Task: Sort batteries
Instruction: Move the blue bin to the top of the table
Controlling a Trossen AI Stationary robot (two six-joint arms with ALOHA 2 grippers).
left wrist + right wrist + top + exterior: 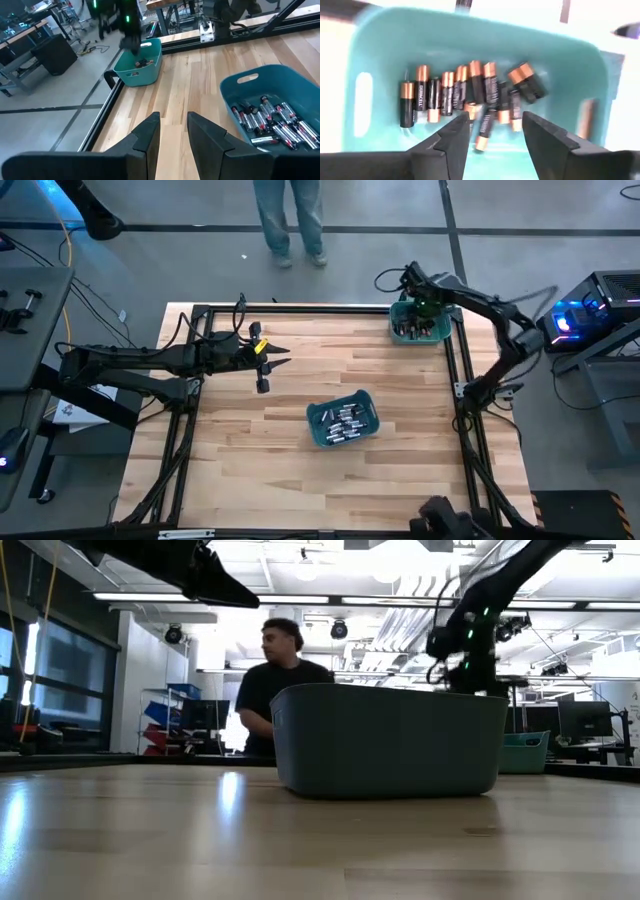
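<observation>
Two teal bins hold the batteries. The middle bin [343,421] carries silvery and dark cells [270,122]. The far-right corner bin [420,321] holds black cells with copper ends [465,92], lying on its floor. My right gripper [495,127] hangs open just above that corner bin, pointing down, with several black-and-copper cells [483,131] showing between its fingers, and I cannot tell whether any touches them. My left gripper [173,125] is open and held above the table's left part [272,361], well apart from both bins.
A black frame rail [300,308] runs around the wooden table [260,470]. Bare wood lies between my left gripper and the middle bin. A person [282,680] stands behind the far edge, and legs [290,220] show on the floor there.
</observation>
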